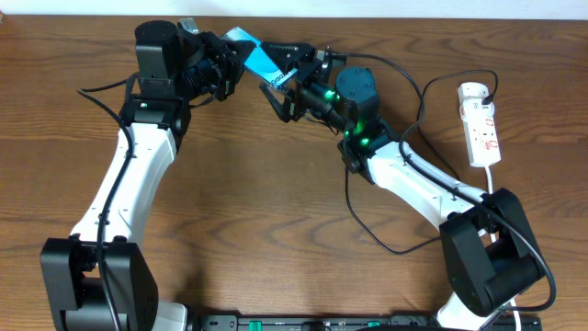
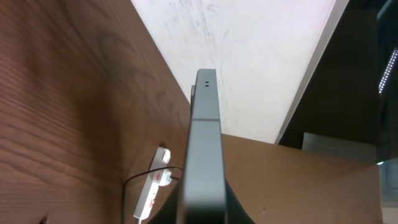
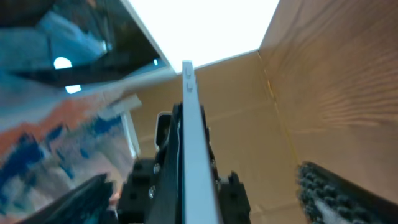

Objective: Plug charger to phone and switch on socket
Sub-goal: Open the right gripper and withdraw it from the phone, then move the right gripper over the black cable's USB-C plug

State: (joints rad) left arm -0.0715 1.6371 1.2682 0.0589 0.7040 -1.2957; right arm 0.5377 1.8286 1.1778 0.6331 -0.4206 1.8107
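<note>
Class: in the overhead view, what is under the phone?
Wooden table shows around the phone, which the left fingers hold raised; the spot directly beneath is hidden.

White arm links, black joints, green lights.

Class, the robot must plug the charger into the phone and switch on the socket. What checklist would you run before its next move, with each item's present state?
1. Left gripper shut on the phone: ok, the phone is held up tilted, face upward.
2. Right gripper clear of the phone: ok, jaws open, fingers on either side of its edge.
3. Charger cable reaches the power strip: ok.
4. Plug tip seated in the phone: cannot tell, hidden.
5. Power strip switch on: cannot tell, too small.
</note>
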